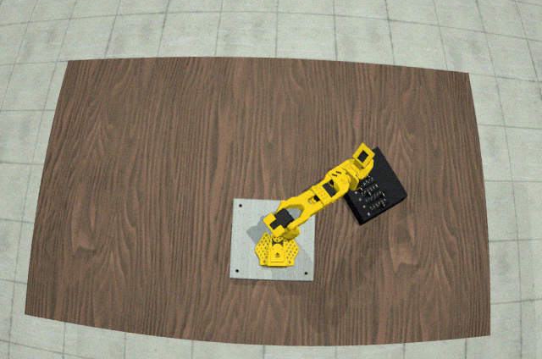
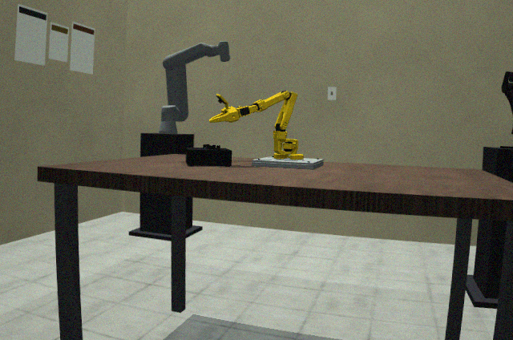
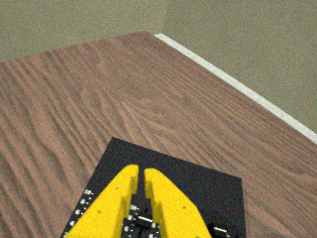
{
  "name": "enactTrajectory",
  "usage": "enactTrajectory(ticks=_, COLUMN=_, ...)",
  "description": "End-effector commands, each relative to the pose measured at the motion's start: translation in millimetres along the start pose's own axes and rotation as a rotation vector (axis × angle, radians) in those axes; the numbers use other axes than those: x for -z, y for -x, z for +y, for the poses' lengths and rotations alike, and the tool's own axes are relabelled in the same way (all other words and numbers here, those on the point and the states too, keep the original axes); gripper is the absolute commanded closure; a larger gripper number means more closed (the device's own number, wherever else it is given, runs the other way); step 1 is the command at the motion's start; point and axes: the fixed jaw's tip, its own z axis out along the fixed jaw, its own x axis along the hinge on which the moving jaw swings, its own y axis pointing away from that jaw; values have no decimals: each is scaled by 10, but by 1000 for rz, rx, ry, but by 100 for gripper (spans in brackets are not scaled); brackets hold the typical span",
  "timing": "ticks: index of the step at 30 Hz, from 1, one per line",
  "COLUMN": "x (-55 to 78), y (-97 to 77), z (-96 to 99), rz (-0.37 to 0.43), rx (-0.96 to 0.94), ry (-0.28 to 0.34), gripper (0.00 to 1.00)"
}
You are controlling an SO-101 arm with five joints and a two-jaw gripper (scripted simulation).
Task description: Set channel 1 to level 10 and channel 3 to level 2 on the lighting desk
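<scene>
Tan walls and a pale tiled floor surround the dark wood-grain counter point(image 1: 174, 179), on which the small yellow five-joint arm point(image 1: 315, 197) stands on a light grey square base plate point(image 1: 238, 267). Just beside that plate, toward the counter's right-hand edge in the top view, sits the black box-shaped lighting desk point(image 1: 387, 179) with its rows of small black-capped faders point(image 1: 372, 195), turned at an angle to the plate. The yellow two-jaw end effector point(image 3: 140, 185) hangs above the desk's fader side, well clear of it in the exterior view, and is clenched on nothing: the wrist view shows only a thin slit between the jaws and no fader cap in it. Judging from this, the task is at the approach step, the jaws brought together into a single blunt tip for pushing instead of gripping; no fader looks touched yet. The next move would call for lowering that tip beside the channel 1 cap and sliding it along its slot to level 10 without brushing neighbouring caps, then the same for channel 3 to level 2. Which row is channel 1 and where the caps stand are too small to read. No containers are in view.
</scene>
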Motion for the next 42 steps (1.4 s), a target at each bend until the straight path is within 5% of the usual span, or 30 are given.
enactTrajectory(ticks=1, x=-43, y=21, z=-48, rz=74, rx=-32, ry=-2, gripper=100)
enactTrajectory(ticks=15, x=-5, y=147, z=-174, rz=303, rx=-129, ry=-10, gripper=100)
enactTrajectory(ticks=23, x=162, y=219, z=-249, rz=464, rx=-201, ry=-25, gripper=100)
enactTrajectory(ticks=42, x=542, y=271, z=-315, rz=677, rx=-297, ry=-55, gripper=100)
